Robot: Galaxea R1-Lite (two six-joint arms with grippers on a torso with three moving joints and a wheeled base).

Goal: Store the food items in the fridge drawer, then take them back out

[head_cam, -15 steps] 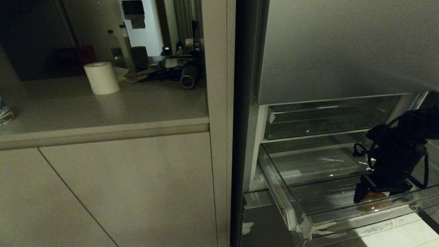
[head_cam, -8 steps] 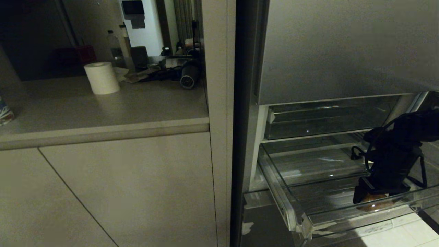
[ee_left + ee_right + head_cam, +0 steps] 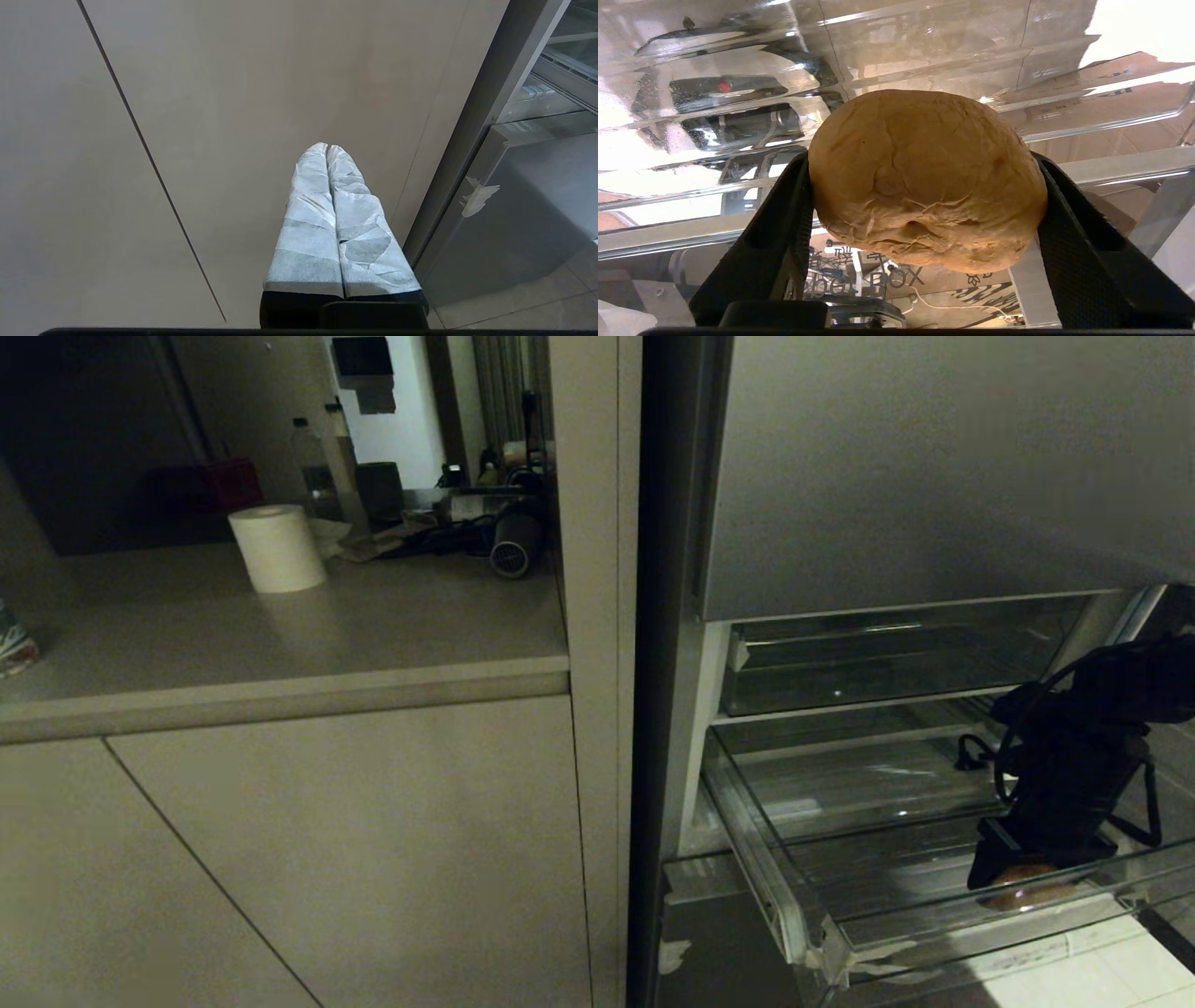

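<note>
The fridge drawer [image 3: 840, 933] stands pulled out at the lower right, clear plastic with white sticker scraps on its front. One food item, an orange-brown roundish piece [image 3: 1024, 889] [image 3: 924, 177], lies near the drawer's front right. My right gripper [image 3: 1019, 870] [image 3: 922, 161] reaches down into the drawer, and its black fingers [image 3: 794, 219] press against both sides of this piece. The drawer's clear wall [image 3: 924, 42] shows behind it. My left gripper [image 3: 327, 148] hangs parked in front of a cabinet door, its white-wrapped fingers together and holding nothing.
A shallower clear tray [image 3: 887, 672] sits above the drawer, under a grey fridge panel [image 3: 934, 476]. Left of the fridge frame are a beige cabinet [image 3: 327, 840] and a counter with a paper roll [image 3: 277, 548] and clutter at the back.
My right gripper has sunk slightly into the drawer, and its fingers have closed in onto the orange-brown piece. The left arm has not moved.
</note>
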